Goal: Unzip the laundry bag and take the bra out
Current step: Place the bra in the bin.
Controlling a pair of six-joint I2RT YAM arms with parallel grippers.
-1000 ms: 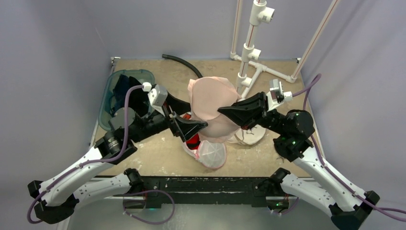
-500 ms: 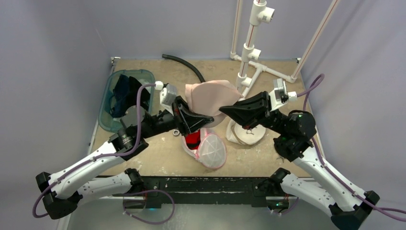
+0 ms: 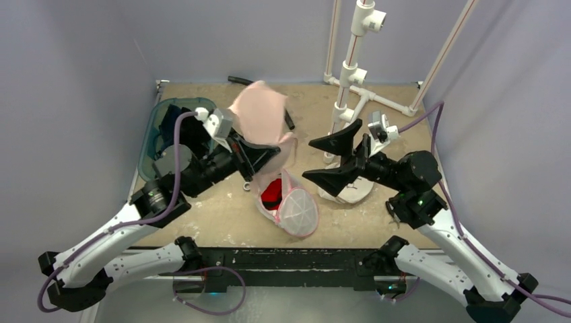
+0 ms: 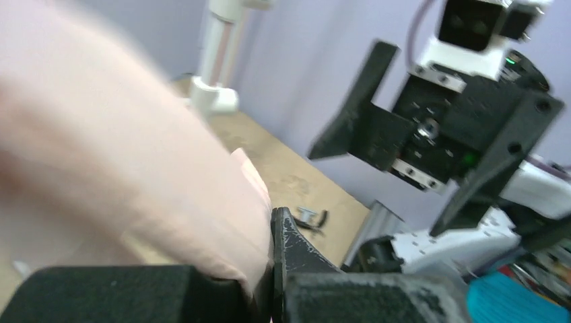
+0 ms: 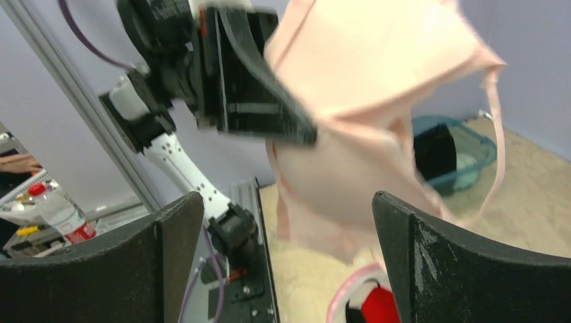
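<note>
Pink bra (image 3: pixel 259 116) clear of the laundry bag (image 3: pixel 294 210), left arm holding
The left end effector (image 3: pixel 260 156) pinches the bra near its middle above the tabletop (image 3: pixel 215 215), just behind the open laundry bag. The bra's long axis runs rearward through the grip, a strap dangling. The right end effector (image 3: pixel 308 160) gapes wide and empty, to its right.

bra (image 3: pixel 259 118): soft pink cloth, matt, smooth.
laundry bag (image 3: pixel 296 212): white mesh cloth, fine net, pink cloth edge.
table (image 3: pixel 222 208): rough sandy-brown board, matt, worn, pale scratches.
bin (image 3: pixel 152 131): teal see-through plastic, glossy.
pipe stand (image 3: pixel 348 67): white plastic, smooth, little shine.
right gripper (image 3: pixel 307 159): matt black plastic, grainy.
</note>
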